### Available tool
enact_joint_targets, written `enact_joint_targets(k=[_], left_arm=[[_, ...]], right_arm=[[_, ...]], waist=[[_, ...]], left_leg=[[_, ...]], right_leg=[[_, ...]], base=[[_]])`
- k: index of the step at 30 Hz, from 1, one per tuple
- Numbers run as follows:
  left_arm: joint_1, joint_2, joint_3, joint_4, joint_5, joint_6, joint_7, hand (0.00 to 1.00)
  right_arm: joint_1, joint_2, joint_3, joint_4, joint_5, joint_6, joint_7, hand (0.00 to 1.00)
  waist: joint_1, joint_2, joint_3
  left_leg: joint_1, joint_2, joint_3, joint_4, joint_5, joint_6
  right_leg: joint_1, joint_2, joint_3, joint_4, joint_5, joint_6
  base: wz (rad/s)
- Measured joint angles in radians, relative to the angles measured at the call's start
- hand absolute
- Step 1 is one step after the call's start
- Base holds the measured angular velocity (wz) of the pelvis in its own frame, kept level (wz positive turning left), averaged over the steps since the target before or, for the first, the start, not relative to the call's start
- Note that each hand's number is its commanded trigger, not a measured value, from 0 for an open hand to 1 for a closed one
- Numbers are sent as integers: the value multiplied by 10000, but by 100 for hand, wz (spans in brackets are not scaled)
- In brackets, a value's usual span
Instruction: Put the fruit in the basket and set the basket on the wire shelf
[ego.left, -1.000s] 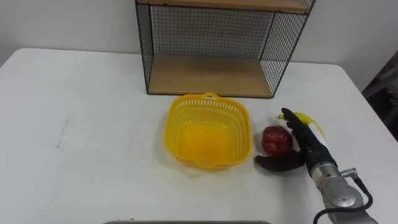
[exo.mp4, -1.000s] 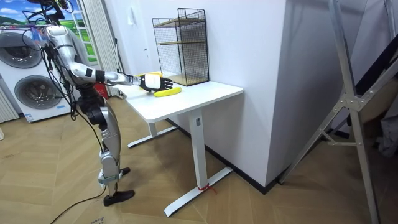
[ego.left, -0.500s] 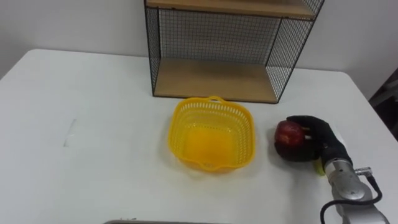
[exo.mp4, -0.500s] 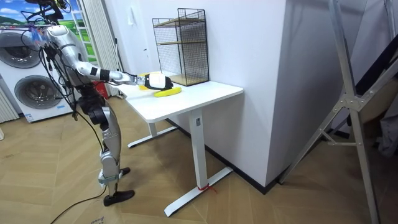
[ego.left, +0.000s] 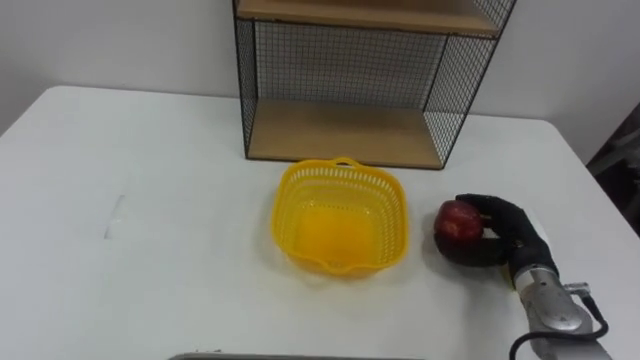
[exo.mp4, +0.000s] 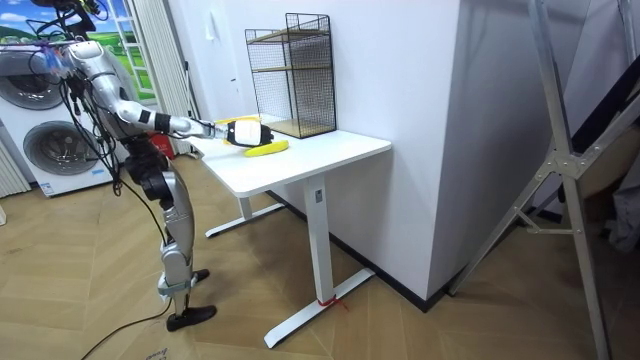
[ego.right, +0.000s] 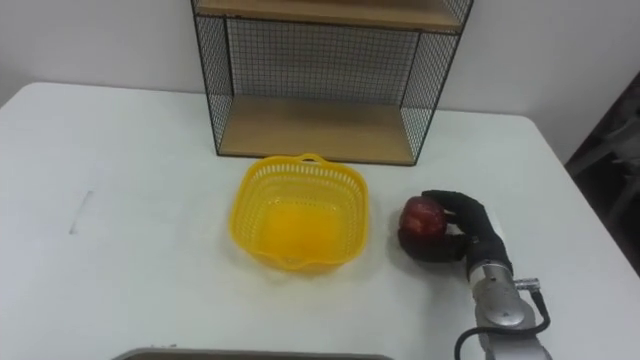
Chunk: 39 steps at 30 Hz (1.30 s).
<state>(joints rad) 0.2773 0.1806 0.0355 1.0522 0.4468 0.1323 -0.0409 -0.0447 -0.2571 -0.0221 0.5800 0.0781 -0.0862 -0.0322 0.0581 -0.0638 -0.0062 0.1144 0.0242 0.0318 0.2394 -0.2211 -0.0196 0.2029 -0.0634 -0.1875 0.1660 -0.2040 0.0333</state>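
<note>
A red apple (ego.left: 458, 222) sits to the right of the yellow mesh basket (ego.left: 283, 200), with my right hand (ego.left: 512, 232) curled round it from the right, thumb underneath and fingers over its far side. The basket holds nothing and stands in the middle of the white table (ego.left: 150, 230). Behind the basket stands the black wire shelf (ego.left: 350, 130) with wooden boards. In the room view a yellow banana (exo.mp4: 266, 149) lies on the table just by my right hand (exo.mp4: 245, 132). I stand at the table's side with the right arm stretched out over it.
The wire shelf stands at the table's back edge, its lower board level with the tabletop. A faint mark (ego.left: 113, 215) shows on the table's left part. In the room view, washing machines (exo.mp4: 45, 140) stand behind me.
My right hand stood open beside the apple a second ago; its fingers have since curled round the apple. The banana beside it is now covered by the hand in the eye views.
</note>
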Motion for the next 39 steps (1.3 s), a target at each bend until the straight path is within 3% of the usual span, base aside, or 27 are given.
enact_joint_targets(k=[3,10,14,21,24,30,34,36,39], left_arm=[[12,-9,5,12,-8,5,84,0],[15,-248,10,62,-31,3,122,0],[54,-394,10,60,-19,-39,120,0],[73,-390,5,4,-30,-90,120,0],[55,-385,-32,15,-78,-101,121,0],[-39,-342,-223,75,-33,-332,121,0],[-155,-329,-247,293,-24,-501,122,0],[-193,-324,-248,320,-27,-505,122,0],[-192,-293,-283,312,-44,-506,122,0]], right_arm=[[228,181,-3,-284,419,29,-82,100],[912,411,5,-1680,1560,263,-508,100],[1145,610,8,-2528,1581,358,-992,100],[1145,637,6,-3348,1554,356,-1778,100],[1147,635,13,-3810,1557,355,-1880,100],[1142,595,326,-4890,1445,304,-2180,100],[1143,566,696,-5377,1007,303,-2182,100],[1142,566,783,-5606,662,303,-2162,100],[1140,566,800,-5847,210,303,-2087,100]], waist=[[-18,66,5],[-76,418,-74],[-66,485,-14],[-67,360,-12],[-132,355,41],[-57,372,69],[11,355,58],[16,332,105],[15,308,110]], left_leg=[[-9,-2,-1,-36,0,0],[4,-2,135,-99,5,2],[-14,-2,230,-149,8,5],[18,-2,259,-164,8,5],[12,-2,258,-173,6,6],[12,1,347,-195,3,5],[-23,2,378,-198,3,5],[-53,3,386,-193,3,6],[-114,4,388,-184,2,8]], right_leg=[[8,-1,-11,-136,1,9],[-132,-10,94,-40,7,16],[-301,-27,191,67,-25,28],[-289,-26,236,58,-28,33],[-290,-25,243,70,-27,33],[-309,-12,367,74,-31,39],[-432,-12,402,139,-31,39],[-471,-19,400,192,-33,42],[-501,-19,383,191,-35,45]], base=[[0],[-5],[-8],[0],[0],[-4],[-1],[0],[0]])
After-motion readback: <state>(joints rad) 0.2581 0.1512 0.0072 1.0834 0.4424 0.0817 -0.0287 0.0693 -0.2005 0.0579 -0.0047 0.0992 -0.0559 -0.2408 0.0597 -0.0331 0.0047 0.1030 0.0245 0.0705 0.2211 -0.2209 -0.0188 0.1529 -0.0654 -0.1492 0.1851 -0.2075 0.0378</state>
